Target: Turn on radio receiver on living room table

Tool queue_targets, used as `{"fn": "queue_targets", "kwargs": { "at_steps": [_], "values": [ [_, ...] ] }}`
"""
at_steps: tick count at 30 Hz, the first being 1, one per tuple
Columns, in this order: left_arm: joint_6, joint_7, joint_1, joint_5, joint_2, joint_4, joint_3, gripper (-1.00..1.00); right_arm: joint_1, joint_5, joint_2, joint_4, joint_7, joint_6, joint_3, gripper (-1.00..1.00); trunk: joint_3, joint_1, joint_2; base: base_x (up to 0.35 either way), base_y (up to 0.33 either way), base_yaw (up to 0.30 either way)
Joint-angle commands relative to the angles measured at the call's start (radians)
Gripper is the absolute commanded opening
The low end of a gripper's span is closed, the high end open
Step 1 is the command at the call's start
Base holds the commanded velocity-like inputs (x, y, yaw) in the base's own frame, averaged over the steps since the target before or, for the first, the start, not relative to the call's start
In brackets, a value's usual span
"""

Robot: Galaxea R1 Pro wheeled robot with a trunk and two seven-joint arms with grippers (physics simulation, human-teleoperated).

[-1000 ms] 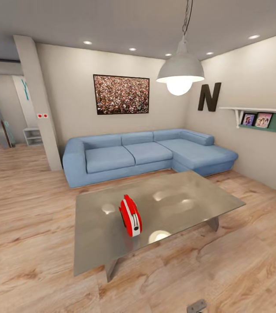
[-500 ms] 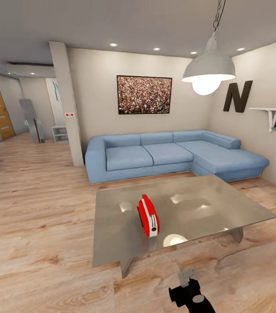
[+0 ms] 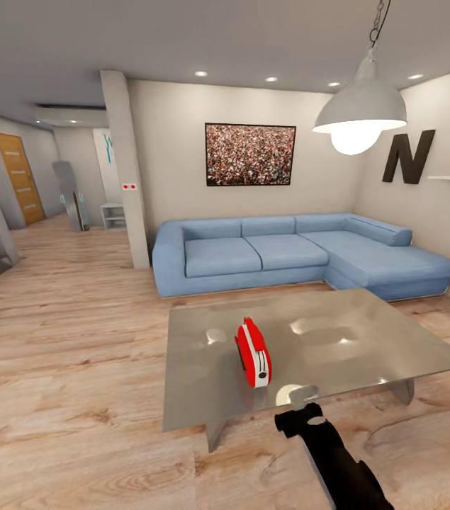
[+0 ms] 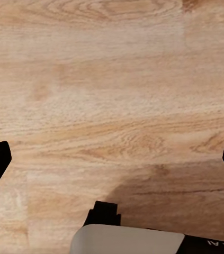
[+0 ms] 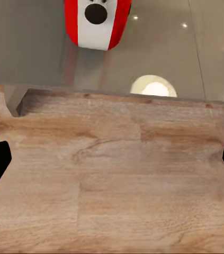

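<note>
Upright radio receiver [image 3: 254,352] on table [image 3: 366,333]

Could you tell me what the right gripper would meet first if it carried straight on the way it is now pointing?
Most likely the wood floor just short of the table; the right gripper looks down at bare boards, with the radio receiver farther on. Depth is unclear.

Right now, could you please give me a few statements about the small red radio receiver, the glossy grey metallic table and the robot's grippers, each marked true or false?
1. The red radio receiver stands upright on the glossy grey metallic table. True.
2. The right gripper is clamped on the radio. False: it is short of the table's near edge, touching nothing.
3. The blue L-shaped sofa sits beyond the table. True.
4. The radio lies on the light wood floor. False: it is on the tabletop.
5. The left gripper is open over the floor. True.
</note>
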Motion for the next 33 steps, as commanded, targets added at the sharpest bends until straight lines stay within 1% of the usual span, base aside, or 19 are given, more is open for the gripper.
{"fn": "queue_targets", "kwargs": {
  "at_steps": [1, 2, 4, 5, 6, 8, 11, 13, 14, 16, 20, 22, 23, 24, 26, 28, 29, 31, 33],
  "values": [
    [0.0, 0.0, 0.0, 0.0, 0.0, 0.0, 0.0, 1.0, -0.036, -0.003, 0.0, -0.006, 0.002, 0.049, -0.001, 1.0, 0.0, 0.0, 0.0, 0.0, 0.0, 0.0],
    [0.0, 0.0, 0.0, 0.0, 0.001, 0.001, 0.0, 1.0, -0.056, -0.003, 0.0, -0.011, 0.009, 0.068, -0.001, 1.0, 0.0, 0.0, 0.0, 0.0, 0.0, 0.0],
    [0.0, 0.0, 0.0, 0.0, 0.0, 0.0, 0.0, 1.0, -0.1, -0.004, 0.001, -0.027, 0.047, 0.103, -0.002, 1.0, 0.0, 0.0, 0.0, 0.0, 0.0, 0.0],
    [0.0, 0.0, 0.0, 0.0, 0.0, 0.0, 0.0, 1.0, -0.127, -0.005, 0.001, -0.038, 0.073, 0.147, -0.002, 1.0, 0.0, 0.0, 0.0, 0.0, 0.0, 0.0],
    [0.0, 0.0, 0.0, 0.0, 0.0, 0.0, 0.0, 1.0, -0.136, -0.005, 0.001, -0.041, 0.081, 0.167, -0.002, 1.0, 0.0, 0.0, 0.0, 0.0, 0.0, 0.0],
    [0.0, 0.0, 0.0, 0.0, 0.0, 0.0, 0.0, 1.0, -0.183, -0.005, 0.002, -0.05, 0.113, 0.26, -0.004, 1.0, 0.0, 0.0, 0.0, 0.0, 0.0, 0.0],
    [0.0, 0.0, 0.0, 0.0, 0.0, 0.0, 0.0, 1.0, -0.219, -0.007, 0.002, -0.055, 0.147, 0.302, -0.005, 1.0, 0.0, 0.0, 0.0, 0.0, 0.0, 0.0],
    [0.0, 0.0, 0.0, 0.0, -0.001, 0.0, -0.001, 1.0, -0.259, -0.008, 0.002, -0.056, 0.197, 0.338, -0.005, 1.0, 0.0, 0.0, 0.0, 0.0, 0.0, 0.0],
    [0.0, 0.0, 0.0, 0.0, -0.002, 0.0, -0.001, 1.0, -0.302, -0.012, 0.002, -0.056, 0.247, 0.407, -0.005, 1.0, 0.0, 0.0, 0.0, 0.0, 0.0, 0.0],
    [-0.001, 0.0, 0.0, 0.0, -0.002, 0.0, -0.001, 1.0, -0.333, -0.013, 0.002, -0.056, 0.274, 0.442, -0.005, 1.0, 0.0, 0.0, 0.0, 0.0, 0.0, 0.0],
    [-0.002, 0.0, 0.0, 0.0, -0.002, 0.0, -0.001, 1.0, -0.371, -0.02, 0.002, -0.056, 0.293, 0.464, -0.006, 1.0, 0.0, 0.0, 0.0, 0.0, 0.0, 0.0],
    [-0.003, 0.0, 0.0, 0.0, -0.002, 0.0, -0.001, 1.0, -0.377, -0.038, 0.001, -0.056, 0.294, 0.467, -0.006, 1.0, 0.0, 0.0, 0.0, 0.0, 0.0, 0.0],
    [-0.003, 0.0, 0.0, 0.0, -0.002, 0.0, -0.001, 1.0, -0.38, -0.071, -0.002, -0.055, 0.294, 0.469, -0.007, 1.0, 0.0, 0.0, 0.0, 0.005, 0.0, 0.0],
    [-0.003, 0.0, 0.0, 0.001, -0.002, 0.0, -0.001, 1.0, -0.381, -0.081, -0.004, -0.055, 0.293, 0.47, -0.008, 1.0, 0.0, 0.0, 0.0, 0.034, 0.0, 0.0],
    [-0.003, 0.0, 0.0, 0.001, -0.002, 0.0, 0.0, 1.0, -0.382, -0.092, -0.011, -0.055, 0.293, 0.47, -0.037, 1.0, 0.0, 0.0, 0.0, 0.136, 0.0, 0.0],
    [-0.003, 0.0, 0.0, 0.001, 0.0, 0.0, 0.001, 1.0, -0.383, -0.093, -0.013, -0.055, 0.292, 0.468, -0.083, 1.0, 0.0, 0.0, 0.0, 0.237, 0.0, 0.0],
    [-0.003, 0.0, 0.0, 0.001, 0.0, 0.0, 0.001, 1.0, -0.383, -0.093, -0.014, -0.055, 0.291, 0.468, -0.1, 1.0, 0.0, 0.0, 0.0, 0.281, 0.0, 0.0],
    [-0.003, 0.0, 0.0, 0.002, 0.0, 0.0, 0.001, 1.0, -0.383, -0.092, -0.015, -0.055, 0.291, 0.468, -0.117, 1.0, 0.0, 0.0, 0.0, 0.302, 0.0, 0.0],
    [-0.003, 0.0, 0.0, 0.002, 0.0, 0.0, 0.002, 1.0, -0.383, -0.089, -0.015, -0.055, 0.286, 0.469, -0.125, 1.0, 0.0, 0.0, 0.0, 0.316, 0.0, 0.0]
  ]
}}
